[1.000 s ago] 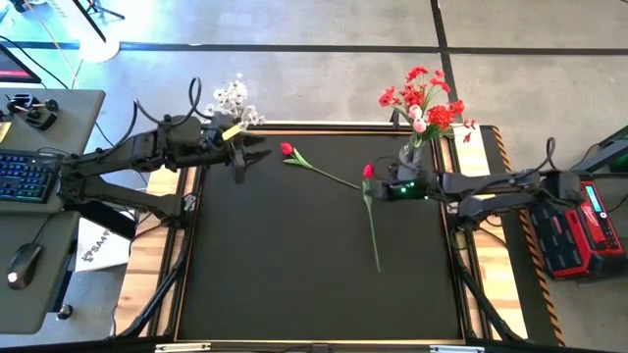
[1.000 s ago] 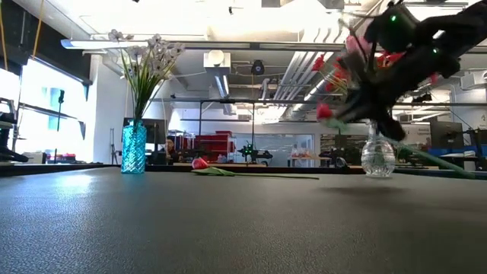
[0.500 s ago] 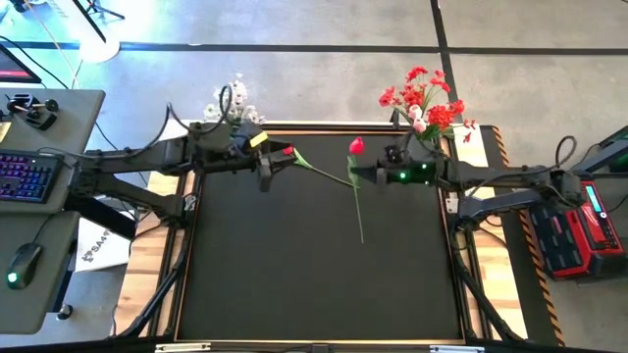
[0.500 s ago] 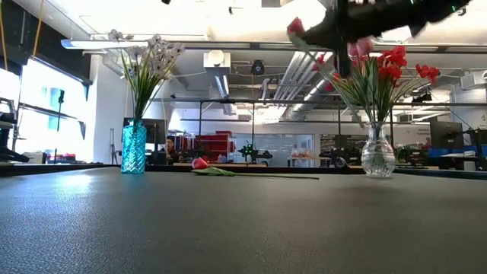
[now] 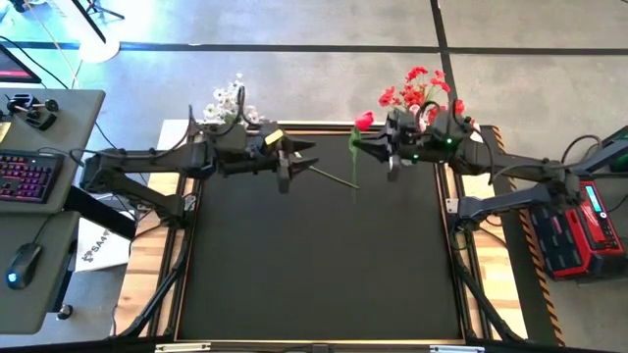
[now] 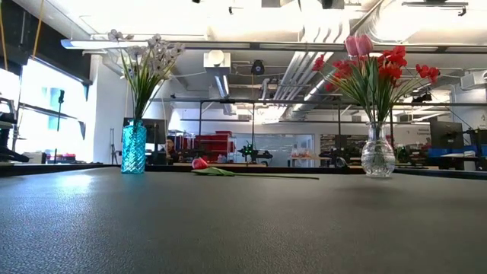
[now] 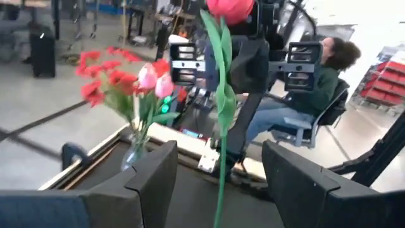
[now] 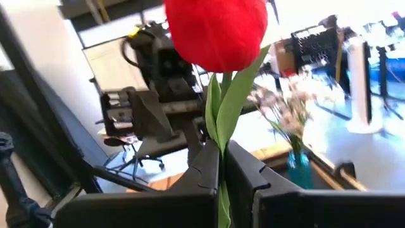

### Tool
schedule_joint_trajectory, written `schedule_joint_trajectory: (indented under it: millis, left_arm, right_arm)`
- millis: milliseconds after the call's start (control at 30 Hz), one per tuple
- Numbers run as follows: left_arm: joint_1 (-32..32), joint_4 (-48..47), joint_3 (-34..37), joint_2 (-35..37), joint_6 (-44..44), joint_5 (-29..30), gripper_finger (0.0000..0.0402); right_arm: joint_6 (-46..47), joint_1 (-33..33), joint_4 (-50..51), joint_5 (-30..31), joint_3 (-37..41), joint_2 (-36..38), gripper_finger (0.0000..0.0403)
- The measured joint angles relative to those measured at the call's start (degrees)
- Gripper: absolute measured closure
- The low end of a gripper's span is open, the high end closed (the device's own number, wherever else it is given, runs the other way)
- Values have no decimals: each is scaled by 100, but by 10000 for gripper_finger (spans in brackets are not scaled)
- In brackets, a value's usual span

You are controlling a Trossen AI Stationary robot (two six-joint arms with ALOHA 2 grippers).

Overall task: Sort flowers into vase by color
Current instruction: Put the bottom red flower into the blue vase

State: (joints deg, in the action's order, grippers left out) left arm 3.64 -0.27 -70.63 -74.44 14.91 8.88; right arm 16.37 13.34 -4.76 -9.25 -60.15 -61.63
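A single red bud flower (image 5: 363, 122) stands upright in my right gripper (image 5: 367, 146), which is shut on its stem high over the table's far part, next to the clear vase of red flowers (image 6: 378, 152). Another red bud flower (image 6: 200, 163) lies flat on the table; its stem (image 5: 331, 176) runs out from under my left gripper (image 5: 290, 165). That gripper is open and hovers above it. The left wrist view shows the open gripper (image 7: 218, 174) facing the held flower (image 7: 220, 107). A blue vase (image 6: 134, 148) holds white blossoms. My right gripper pinches the green stem (image 8: 221, 180) between its two fingers, a little below the red bud (image 8: 218, 28) and its leaves. The fingers come level from the table's right and lie across the stem. The flower is lifted clear and upright, its long stem (image 7: 219, 190) hanging below.
The blue vase with white flowers (image 5: 231, 101) stands at the far left corner and the clear vase (image 5: 422, 98) at the far right corner. A seated person (image 7: 313, 76) shows beyond the table. Desks with a keyboard (image 5: 25, 176) stand left of the table.
My right gripper has risen out of the low view and moved toward the far edge and the clear vase, carrying its flower, which has tipped from slanting to upright. My left gripper has moved right along the far part of the table, over the lying flower's bud.
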Motion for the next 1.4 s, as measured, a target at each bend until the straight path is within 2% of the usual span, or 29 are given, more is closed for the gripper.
schedule_joint_trajectory:
  millis: [167,400,933,1167,1400]
  left_arm:
    - [0,509,0,-337,-12,-247,183]
    - [0,1022,0,-665,-14,-555,184]
    - [-9,1090,4,-736,-316,-637,207]
    - [-9,1093,4,-778,-318,-637,208]
    - [13,1029,4,-732,-453,-502,212]
  right_arm:
    - [-190,0,31,-457,-298,-343,403]
    - [-284,-81,-62,-630,-460,-672,403]
    - [-673,-129,-609,-822,-475,-669,403]
    - [-743,-254,-1334,-859,-475,-1049,403]
    - [-740,-356,-1629,-780,-475,-1291,403]
